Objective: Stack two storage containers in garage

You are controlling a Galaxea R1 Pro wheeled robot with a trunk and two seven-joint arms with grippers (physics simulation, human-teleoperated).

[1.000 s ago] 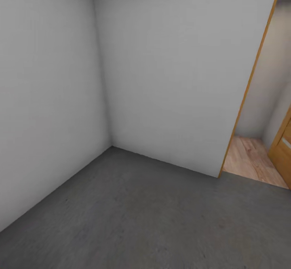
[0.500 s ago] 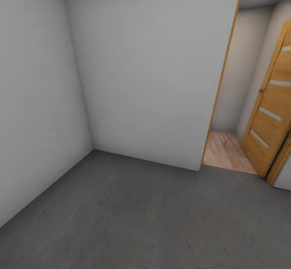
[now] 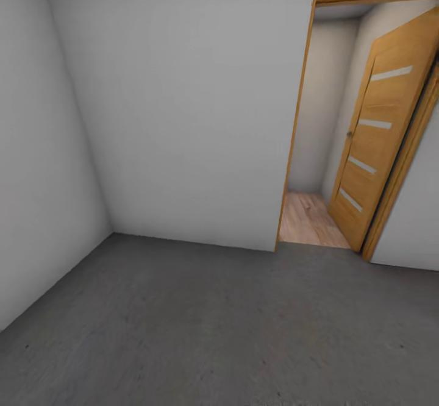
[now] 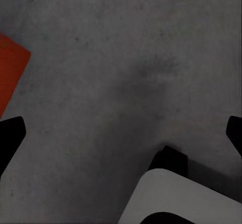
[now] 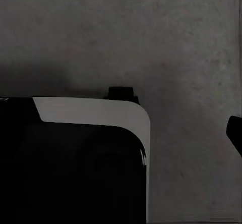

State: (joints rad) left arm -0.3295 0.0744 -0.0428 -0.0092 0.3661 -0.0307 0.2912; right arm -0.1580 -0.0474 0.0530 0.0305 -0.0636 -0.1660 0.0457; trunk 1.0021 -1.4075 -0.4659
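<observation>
I am in the garage, over its dark grey concrete floor (image 3: 201,327). A red-orange corner of one storage container (image 4: 10,75) shows at the edge of the left wrist view, resting on the floor and apart from the fingers. My left gripper (image 4: 121,135) hangs open above bare concrete, its two black fingertips (image 4: 9,135) far apart with nothing between them. My right gripper (image 5: 121,135) points down at the floor beside my own base. One black fingertip (image 5: 235,132) sits at the frame's edge, and nothing is held.
Plain white-grey walls (image 3: 183,107) meet in a corner at the left. At the right an open doorway (image 3: 317,150) with a wood frame leads onto light plank flooring (image 3: 308,220). Its orange door (image 3: 381,131) stands swung open. My white and black base (image 5: 75,158) shows in the right wrist view.
The head view has swung to the right: the wall corner slid left and the doorway and its door came fully into the picture. Nothing in the room itself moved.
</observation>
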